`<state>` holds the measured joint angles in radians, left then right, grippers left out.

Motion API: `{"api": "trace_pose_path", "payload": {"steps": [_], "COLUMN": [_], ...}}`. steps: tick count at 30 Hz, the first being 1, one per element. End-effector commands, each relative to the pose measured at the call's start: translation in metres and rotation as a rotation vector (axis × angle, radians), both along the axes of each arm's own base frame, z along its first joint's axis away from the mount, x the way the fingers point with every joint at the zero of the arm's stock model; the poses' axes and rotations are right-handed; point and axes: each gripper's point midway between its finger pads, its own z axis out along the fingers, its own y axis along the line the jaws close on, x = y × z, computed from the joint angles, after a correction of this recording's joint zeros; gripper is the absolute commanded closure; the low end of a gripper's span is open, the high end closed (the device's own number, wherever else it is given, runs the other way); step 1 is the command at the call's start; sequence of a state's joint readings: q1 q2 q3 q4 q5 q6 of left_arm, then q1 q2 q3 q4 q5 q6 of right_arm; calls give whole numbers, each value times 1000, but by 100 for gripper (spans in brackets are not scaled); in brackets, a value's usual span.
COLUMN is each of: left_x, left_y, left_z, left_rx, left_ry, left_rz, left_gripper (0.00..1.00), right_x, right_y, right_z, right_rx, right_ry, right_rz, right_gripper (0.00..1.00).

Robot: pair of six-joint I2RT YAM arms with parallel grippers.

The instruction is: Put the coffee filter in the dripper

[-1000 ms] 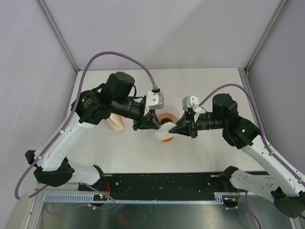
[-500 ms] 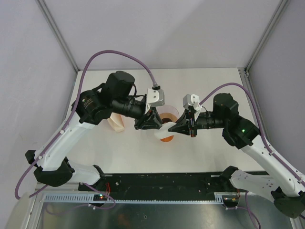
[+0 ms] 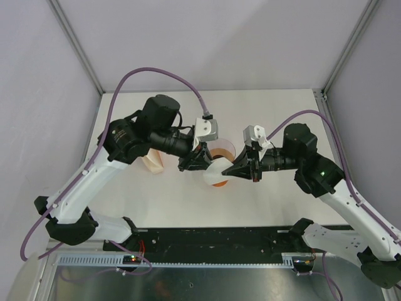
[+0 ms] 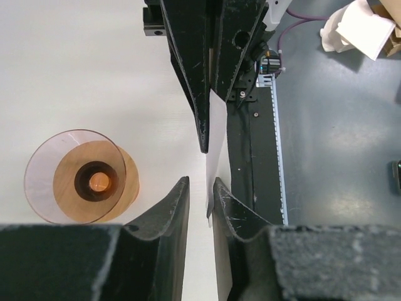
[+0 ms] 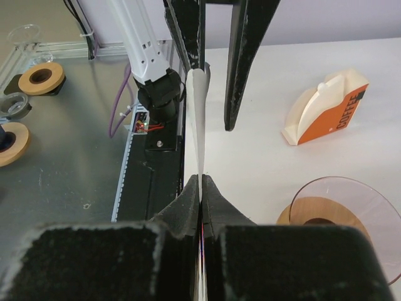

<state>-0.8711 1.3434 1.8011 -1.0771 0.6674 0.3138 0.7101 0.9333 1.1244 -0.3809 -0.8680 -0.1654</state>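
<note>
Right gripper (image 5: 200,182) was clamped shut on one end of the coffee filter (image 5: 199,106), with no gap between the pads. Left gripper (image 4: 199,185) was only slightly open, jaws straddling the opposite end. The paper lay against one finger with a visible gap to the other, so I judged it not pinched there. The filter hung in the air between the two grippers, edge-on to both wrist cameras, long axis running gripper to gripper. It was folded flat, not opened into a cone. The dripper (image 4: 75,179) stood mouth-up on the table (image 4: 75,75), off to one side of the filter's plane and below it: left of the fingers in the left wrist view, lower right in the right wrist view. From above, the filter overlapped the dripper's near rim, with both grippers close in, and I couldn't call either arm nearer. My read was that the coming move hinged on that sideways-and-down offset, plus spreading the flat paper so its point goes down into the funnel. Materials — the filter was thin white paper, floppy, likely to buckle or slip from a one-ended hold. The dripper was smooth translucent pinkish-orange plastic, a cone with a wide round rim and a tan ring (image 4: 128,185) showing beneath it — probably light enough to tip if bumped. A cream-and-orange wedge pack (image 5: 326,110) marked COFFEE sat apart from the dripper, on the left arm's side.
</note>
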Motion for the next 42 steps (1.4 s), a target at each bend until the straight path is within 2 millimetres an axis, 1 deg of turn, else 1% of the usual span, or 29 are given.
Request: {"api": "trace_pose_path", "payload": {"steps": [1, 5, 7, 8, 10, 11, 13, 14, 15, 17, 18, 19, 21, 23, 25, 26, 28, 30, 31, 32, 33, 34, 35, 36, 37, 38, 39, 41, 42], "left_x": [-11, -15, -16, -17, -16, -15, -11, -5, 2, 23, 37, 48, 77, 107, 134, 148, 167, 179, 183, 187, 190, 193, 195, 196, 196, 196, 196, 196, 196], "left_y": [-4, -5, -6, -5, -5, -4, -3, -3, -2, 0, 3, 6, 15, 26, 40, 50, 64, 72, 75, 76, 79, 79, 79, 78, 75, 74, 72, 71, 71], "left_z": [4, 5, 6, 7, 10, 10, 10, 9, 8, 9, 10, 11, 17, 28, 42, 48, 57, 64, 67, 67, 68, 68, 67, 65, 63, 61, 59, 57, 57], "left_rx": [-30, -39, -41, -43, -48, -46, -39, -35, -28, -22, -19, -17, -13, -23, -50, -55, -77, -99, -112, -123, -132, -141, -150, -158, -166, -171, -178, -188, -193], "left_ry": [30, 52, 61, 60, 55, 56, 56, 54, 52, 44, 29, 14, -36, -76, -105, -133, -152, -157, -158, -145, -140, -128, -109, -93, -68, -49, -28, 1, 11], "left_rz": [-52, -70, -74, -73, -67, -59, -25, 0, 38, 141, 211, 270, 423, 594, 750, 834, 963, 1055, 1092, 1125, 1159, 1187, 1206, 1218, 1226, 1230, 1238, 1252, 1255], "left_gripper": [75, 76, 81, 87, 96, 98, 99, 99, 99, 100, 100, 100, 100, 100, 100, 100, 100, 100, 100, 100, 100, 100, 100, 100, 100, 100, 100, 100, 100], "right_x": [-8, -5, -3, -2, 0, 2, 9, 17, 23, 43, 56, 72, 95, 112, 124, 129, 137, 138, 136, 136, 132, 129, 127, 127, 127, 128, 129, 135, 136], "right_y": [-3, -1, 1, 2, 2, 2, 1, 0, -1, -6, -10, -16, -28, -41, -50, -54, -58, -52, -45, -36, -26, -13, -4, 7, 15, 24, 30, 41, 44], "right_z": [32, 30, 29, 29, 28, 27, 26, 26, 26, 27, 28, 31, 37, 43, 49, 51, 56, 63, 68, 70, 77, 79, 85, 85, 89, 88, 91, 89, 91], "right_rx": [78, 74, 71, 70, 67, 65, 58, 54, 51, 50, 53, 59, 86, 116, 151, 167, 205, 245, 267, 279, 307, 318, 347, 357, 386, 395, 418, 439, 450], "right_ry": [-77, -74, -71, -69, -70, -71, -68, -66, -64, -62, -56, -48, -39, -23, -2, 9, 24, 24, 17, 10, -9, -21, -34, -38, -41, -41, -42, -40, -53], "right_rz": [30, 24, 27, 26, 14, 2, -41, -86, -127, -250, -336, -437, -596, -726, -827, -872, -945, -981, -986, -987, -983, -971, -970, -961, -952, -945, -940, -946, -948], "right_gripper": [100, 100, 100, 100, 100, 99, 89, 78, 69, 48, 42, 38, 34, 32, 30, 30, 30, 30, 30, 30, 30, 30, 29, 29, 30, 32, 33, 38, 41]}}
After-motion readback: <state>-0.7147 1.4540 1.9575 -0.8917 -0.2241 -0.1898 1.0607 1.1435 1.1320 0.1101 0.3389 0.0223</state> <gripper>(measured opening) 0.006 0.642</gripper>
